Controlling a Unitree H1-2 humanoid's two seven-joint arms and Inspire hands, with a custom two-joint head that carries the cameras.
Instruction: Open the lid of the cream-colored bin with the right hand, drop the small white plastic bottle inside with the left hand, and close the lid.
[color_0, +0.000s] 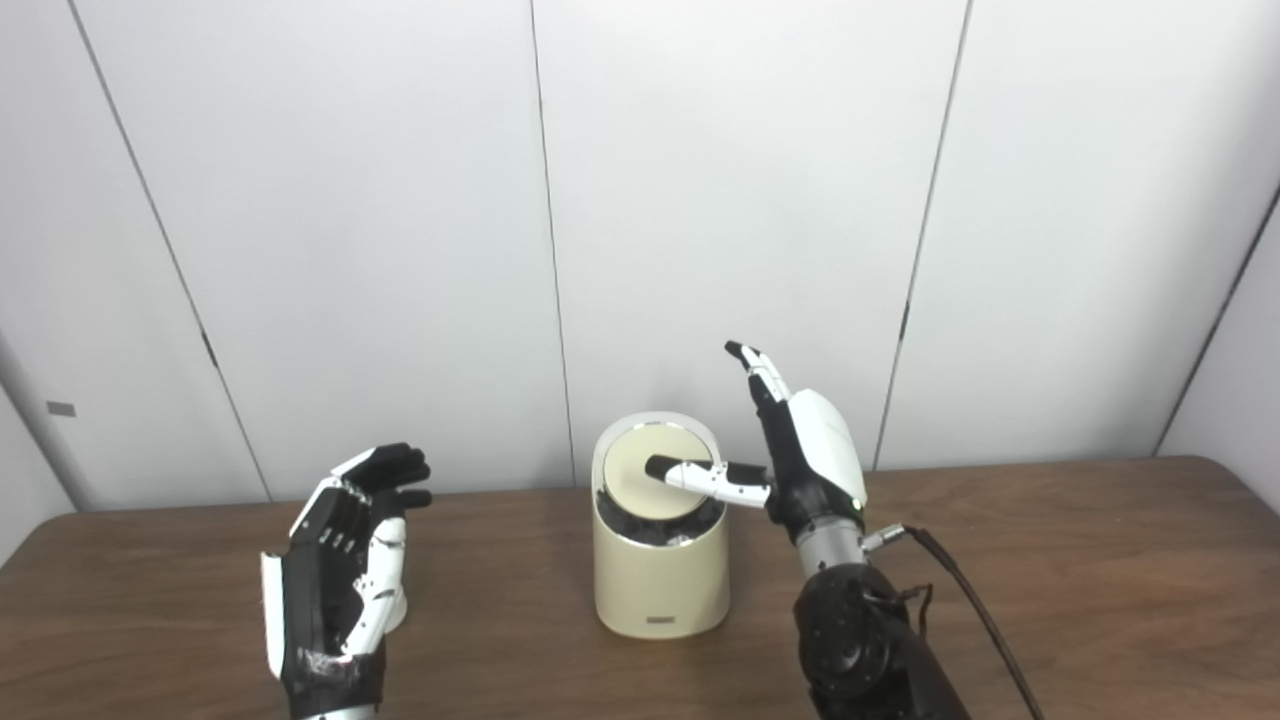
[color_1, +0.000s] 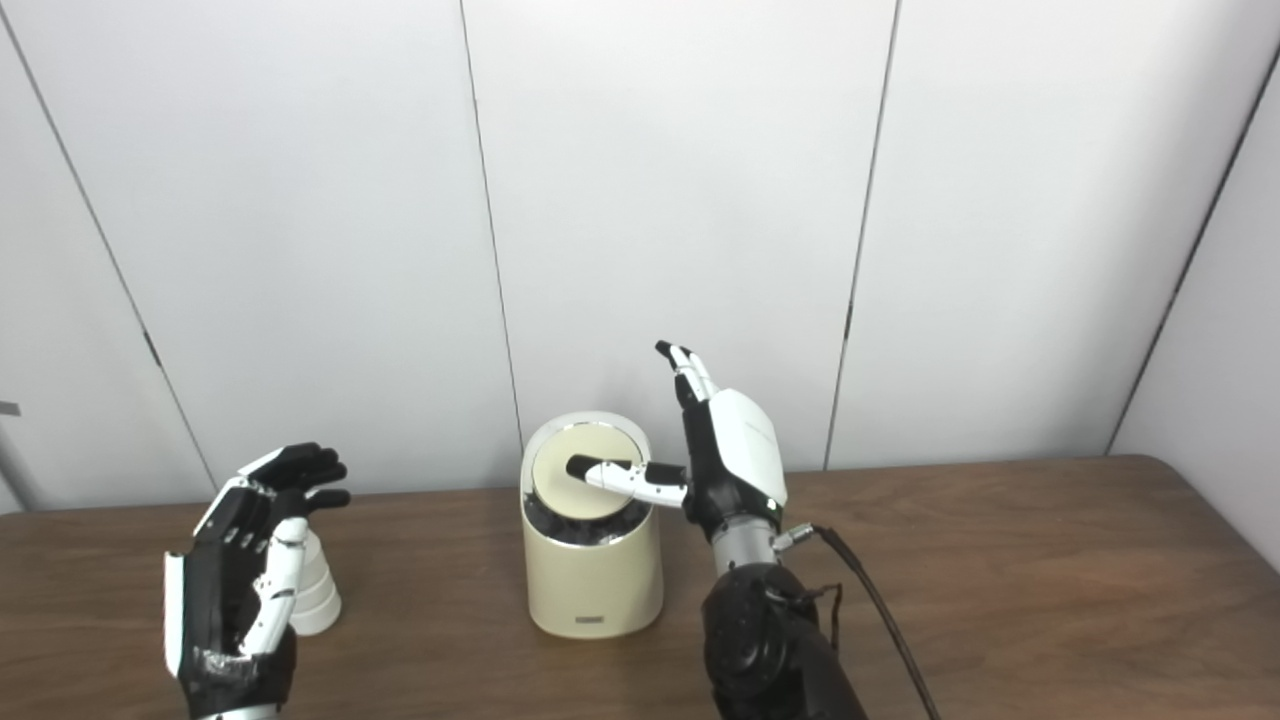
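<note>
The cream-colored bin (color_0: 660, 580) stands at the table's middle. Its round lid (color_0: 640, 492) is shut, sloping toward the front, and a glossy dark band shows under its front edge. My right hand (color_0: 805, 450) is just right of the bin, fingers straight and pointing up, its thumb lying across the lid. It grips nothing. The small white plastic bottle (color_1: 318, 592) stands upright on the table at the left, partly hidden behind my left hand (color_0: 340, 570). That hand is open, palm toward the bottle, close beside it; I cannot tell if it touches.
The brown wooden table (color_0: 1080, 590) runs the full width, with a white panelled wall close behind it. A black cable (color_0: 965, 590) trails from my right wrist toward the front edge.
</note>
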